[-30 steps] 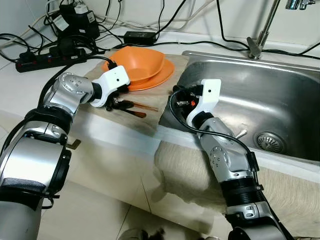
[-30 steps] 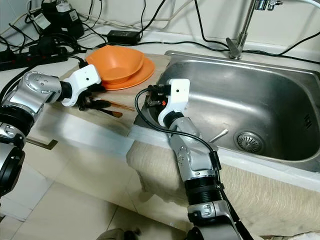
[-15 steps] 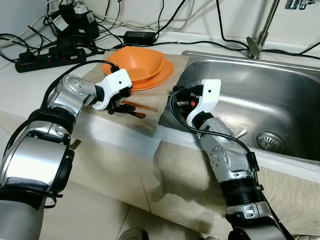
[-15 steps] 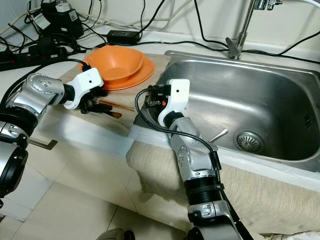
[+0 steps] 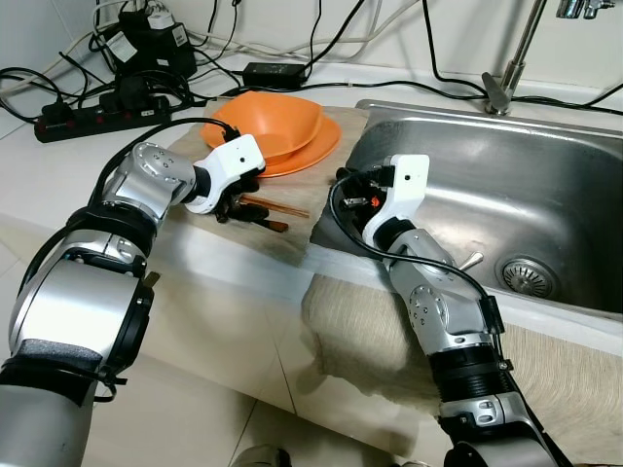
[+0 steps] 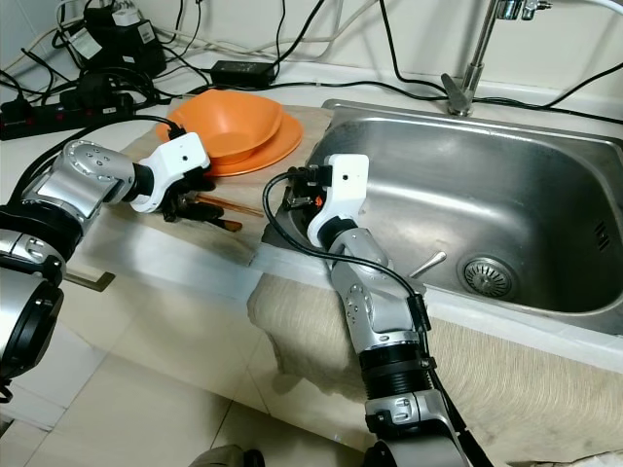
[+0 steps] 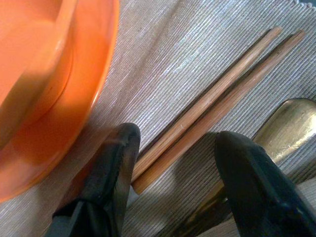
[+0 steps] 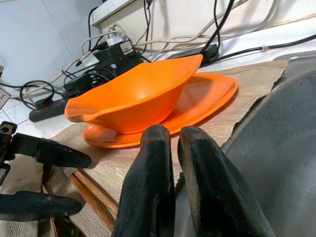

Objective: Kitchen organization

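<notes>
While left gripper (image 7: 173, 153) straddles chopsticks (image 7: 217, 98), fingers apart, no writing legible

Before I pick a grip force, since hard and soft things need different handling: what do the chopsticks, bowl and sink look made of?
Chopsticks: likely wood or bamboo, matte brown with a visible lengthwise grain. Bowl: probably plastic, uniform orange with a soft, dull sheen. Sink: stainless steel by the look, brushed grey with blurred reflections.
</notes>
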{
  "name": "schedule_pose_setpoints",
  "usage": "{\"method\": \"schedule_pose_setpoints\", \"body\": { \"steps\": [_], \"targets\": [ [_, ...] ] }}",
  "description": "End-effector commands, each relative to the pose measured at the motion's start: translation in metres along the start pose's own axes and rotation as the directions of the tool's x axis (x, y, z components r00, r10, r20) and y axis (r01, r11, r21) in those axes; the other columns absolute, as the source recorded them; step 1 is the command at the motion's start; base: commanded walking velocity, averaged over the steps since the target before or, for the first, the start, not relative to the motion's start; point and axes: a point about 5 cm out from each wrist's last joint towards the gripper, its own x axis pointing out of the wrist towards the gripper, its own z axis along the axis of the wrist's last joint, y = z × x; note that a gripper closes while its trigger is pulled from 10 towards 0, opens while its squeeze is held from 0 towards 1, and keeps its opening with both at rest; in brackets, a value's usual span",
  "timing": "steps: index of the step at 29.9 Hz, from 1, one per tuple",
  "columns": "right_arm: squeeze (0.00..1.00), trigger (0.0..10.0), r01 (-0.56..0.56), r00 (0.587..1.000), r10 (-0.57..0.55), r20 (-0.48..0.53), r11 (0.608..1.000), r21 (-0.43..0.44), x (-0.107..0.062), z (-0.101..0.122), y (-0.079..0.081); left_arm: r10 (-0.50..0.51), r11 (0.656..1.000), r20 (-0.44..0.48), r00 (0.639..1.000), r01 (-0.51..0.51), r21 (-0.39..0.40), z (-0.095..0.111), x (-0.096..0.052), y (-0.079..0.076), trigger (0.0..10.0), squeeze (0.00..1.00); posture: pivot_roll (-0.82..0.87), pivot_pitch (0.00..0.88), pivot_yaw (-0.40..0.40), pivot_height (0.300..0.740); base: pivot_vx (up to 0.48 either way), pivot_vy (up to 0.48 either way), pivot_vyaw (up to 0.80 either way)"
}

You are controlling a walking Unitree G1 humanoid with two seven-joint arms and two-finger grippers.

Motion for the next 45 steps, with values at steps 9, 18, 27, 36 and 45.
{"method": "schedule_pose_setpoints", "body": {
  "steps": [9,18,27,36,45],
  "targets": [
    [0.00,10.0,0.005,1.000,-0.005,-0.008,1.000,0.000,-0.002,-0.001,0.001,-0.195,0.980,-0.144,0.970,0.187,-0.066,-0.024,0.021,-0.028,0.0,0.00,0.04,0.033,0.113,0.740,0.000,0.000,0.00],
    [0.00,10.0,0.009,1.000,-0.009,-0.012,1.000,0.008,-0.001,-0.001,0.001,-0.266,0.962,-0.188,0.945,0.249,-0.107,-0.038,0.028,-0.041,0.0,0.00,0.04,0.036,0.115,0.740,0.000,0.000,0.00],
    [0.00,10.0,0.015,1.000,-0.014,-0.015,1.000,0.011,-0.001,-0.002,0.000,-0.193,0.979,-0.089,0.977,0.186,-0.081,-0.025,0.030,-0.036,0.0,0.00,0.03,0.028,0.111,0.740,0.000,0.000,0.00],
    [0.00,10.0,0.025,0.999,-0.025,-0.020,1.000,0.013,-0.003,-0.005,-0.002,-0.037,0.992,0.212,0.977,0.062,-0.113,0.012,0.028,-0.023,0.0,0.00,0.04,0.020,0.103,0.740,0.000,0.000,0.00],
    [0.00,10.0,0.011,0.999,-0.011,-0.034,1.000,0.024,-0.003,-0.008,-0.001,-0.085,0.985,0.313,0.946,0.127,-0.116,0.024,0.024,-0.024,0.0,0.00,0.05,0.022,0.096,0.740,0.000,0.000,0.00]
  ]
}}
